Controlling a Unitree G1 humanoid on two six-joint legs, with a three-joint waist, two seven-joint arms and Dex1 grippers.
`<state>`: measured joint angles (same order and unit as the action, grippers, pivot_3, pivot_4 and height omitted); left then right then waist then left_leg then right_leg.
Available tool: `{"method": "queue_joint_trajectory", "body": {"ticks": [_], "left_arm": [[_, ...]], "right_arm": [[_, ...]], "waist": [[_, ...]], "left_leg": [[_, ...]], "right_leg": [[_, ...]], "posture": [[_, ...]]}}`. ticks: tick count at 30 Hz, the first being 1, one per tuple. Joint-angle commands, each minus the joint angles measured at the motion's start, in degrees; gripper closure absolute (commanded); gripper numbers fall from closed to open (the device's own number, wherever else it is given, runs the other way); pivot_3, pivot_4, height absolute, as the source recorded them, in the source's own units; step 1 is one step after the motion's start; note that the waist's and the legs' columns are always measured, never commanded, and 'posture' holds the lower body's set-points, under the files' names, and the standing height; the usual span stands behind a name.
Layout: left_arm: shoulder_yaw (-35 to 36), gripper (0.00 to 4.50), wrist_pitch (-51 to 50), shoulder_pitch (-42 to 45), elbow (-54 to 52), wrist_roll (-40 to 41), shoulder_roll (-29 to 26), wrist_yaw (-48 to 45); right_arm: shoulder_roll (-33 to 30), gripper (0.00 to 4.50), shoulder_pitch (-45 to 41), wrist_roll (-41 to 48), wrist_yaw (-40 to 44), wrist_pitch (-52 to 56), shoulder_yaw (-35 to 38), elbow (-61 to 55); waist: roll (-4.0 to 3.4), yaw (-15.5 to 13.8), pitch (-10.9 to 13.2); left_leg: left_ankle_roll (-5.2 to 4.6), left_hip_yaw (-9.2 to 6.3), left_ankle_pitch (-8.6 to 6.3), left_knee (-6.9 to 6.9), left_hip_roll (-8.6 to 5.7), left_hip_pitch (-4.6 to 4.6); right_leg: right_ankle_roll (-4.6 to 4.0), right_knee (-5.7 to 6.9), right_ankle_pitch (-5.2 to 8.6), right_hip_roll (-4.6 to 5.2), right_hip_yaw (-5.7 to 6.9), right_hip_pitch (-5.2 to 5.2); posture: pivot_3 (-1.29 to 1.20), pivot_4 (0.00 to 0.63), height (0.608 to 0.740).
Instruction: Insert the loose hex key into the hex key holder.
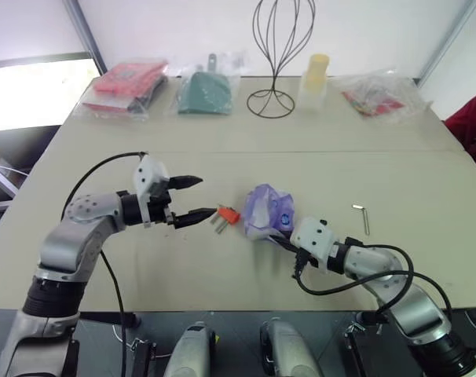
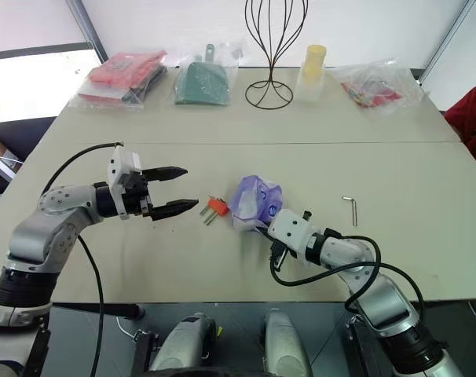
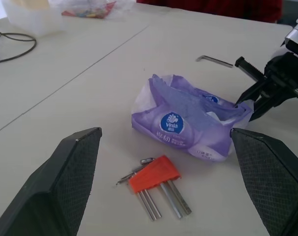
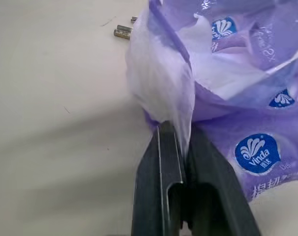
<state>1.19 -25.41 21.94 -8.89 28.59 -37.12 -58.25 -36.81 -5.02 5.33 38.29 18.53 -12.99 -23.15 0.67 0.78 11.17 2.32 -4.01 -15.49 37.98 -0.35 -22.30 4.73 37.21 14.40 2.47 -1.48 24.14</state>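
The hex key holder (image 1: 228, 214) is a small red-orange block lying flat on the beige table, with short grey keys sticking out toward the near edge. My left gripper (image 1: 197, 199) is open just left of the holder, its lower fingertip close to it. The loose hex key (image 1: 361, 216), a thin silver L, lies alone on the table to the right. Between holder and key sits a purple tissue pack (image 1: 268, 206). My right gripper (image 4: 181, 135) is shut on a flap of that pack's wrapper at its near side.
Along the table's far edge stand a black wire stand (image 1: 273, 55), a yellow cup (image 1: 317, 72), a teal bagged item (image 1: 206, 90) and plastic bags with red contents at both ends (image 1: 128, 85) (image 1: 375, 94). A red cloth (image 1: 472, 126) shows at the right edge.
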Motion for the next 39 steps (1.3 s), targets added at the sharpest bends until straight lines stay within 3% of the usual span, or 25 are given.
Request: {"method": "queue_joint_trajectory", "body": {"ticks": [1,4,8,11,14,17,24,36,39], "left_arm": [[1.0,0.12,2.0,-0.6,-0.3,-0.7,0.3,0.8],[1.4,0.12,2.5,-1.1,0.1,-1.0,0.6,1.5],[1.2,0.12,2.5,-2.3,-0.8,-1.0,1.5,2.4],[0.5,0.12,2.6,-2.9,-1.4,-1.2,2.2,3.1],[-0.3,0.12,2.9,-3.2,-1.4,-1.7,3.1,3.4],[-0.5,0.12,3.0,-3.3,-1.8,-2.1,3.4,3.5],[0.5,0.12,2.2,-5.3,-3.9,-1.5,3.8,5.8],[1.4,0.12,2.6,-5.2,-2.0,-1.3,3.4,6.6],[2.0,0.12,2.6,-4.5,-0.8,-1.1,2.9,6.1]], "right_arm": [[2.2,4.48,-1.5,2.3,-2.4,0.9,5.4,-0.9],[4.1,4.48,-4.9,-0.1,-10.1,0.5,12.5,2.9],[1.2,4.48,-10.1,-8.9,-22.9,-0.8,20.8,13.1],[-0.6,4.48,-12.1,-12.1,-26.1,-0.6,22.2,18.8],[0.4,4.48,-15.3,-9.7,-24.8,2.1,22.9,25.1],[-1.4,3.55,-17.3,-10.5,-23.4,3.8,22.3,30.1],[-5.7,0.03,-18.4,-16.0,-25.3,3.1,19.8,35.1],[-2.3,0.03,-12.9,-13.6,-18.7,9.4,18.3,7.1],[2.4,0.03,-14.1,-7.9,-16.3,10.2,17.6,2.9]], "waist": [[0.00,0.0,0.0],[0.00,0.0,0.0],[0.00,-0.3,0.0],[0.01,-0.2,0.0],[-0.01,0.3,0.0],[-0.03,0.4,0.0],[-0.04,0.2,0.0],[-0.04,0.1,0.0],[-0.02,0.3,0.0]], "left_leg": [[0.00,0.00,0.00,0.00,0.00,0.00],[0.00,-0.01,0.00,0.01,0.01,0.00],[0.01,0.05,0.01,0.05,-0.08,0.00],[0.01,0.03,0.00,-0.02,-0.11,-0.02],[0.00,0.06,0.00,-0.08,-0.10,-0.01],[0.00,0.12,0.00,-0.09,-0.04,0.03],[0.00,0.18,0.00,-0.08,-0.05,0.03],[0.00,0.15,0.00,-0.05,0.00,0.04],[0.00,0.15,0.00,-0.05,0.00,0.04]], "right_leg": [[0.00,0.00,0.00,0.00,0.00,0.00],[0.00,0.02,-0.01,0.02,0.00,0.00],[-0.03,0.01,-0.03,0.07,-0.04,0.00],[-0.01,-0.01,-0.04,0.09,-0.03,0.00],[0.00,0.00,-0.04,0.07,-0.03,0.04],[0.00,0.05,-0.05,0.01,-0.08,0.06],[0.00,0.04,-0.05,0.03,-0.13,0.06],[0.01,0.07,-0.05,-0.01,-0.13,0.06],[0.01,0.06,-0.05,-0.02,-0.13,0.06]], "posture": [[0.00,0.150,0.740],[0.00,0.150,0.740],[0.00,0.150,0.740],[0.00,0.150,0.740],[0.00,0.150,0.740],[0.00,0.150,0.740],[0.00,0.150,0.740],[0.00,0.150,0.740],[0.00,0.150,0.740]]}}
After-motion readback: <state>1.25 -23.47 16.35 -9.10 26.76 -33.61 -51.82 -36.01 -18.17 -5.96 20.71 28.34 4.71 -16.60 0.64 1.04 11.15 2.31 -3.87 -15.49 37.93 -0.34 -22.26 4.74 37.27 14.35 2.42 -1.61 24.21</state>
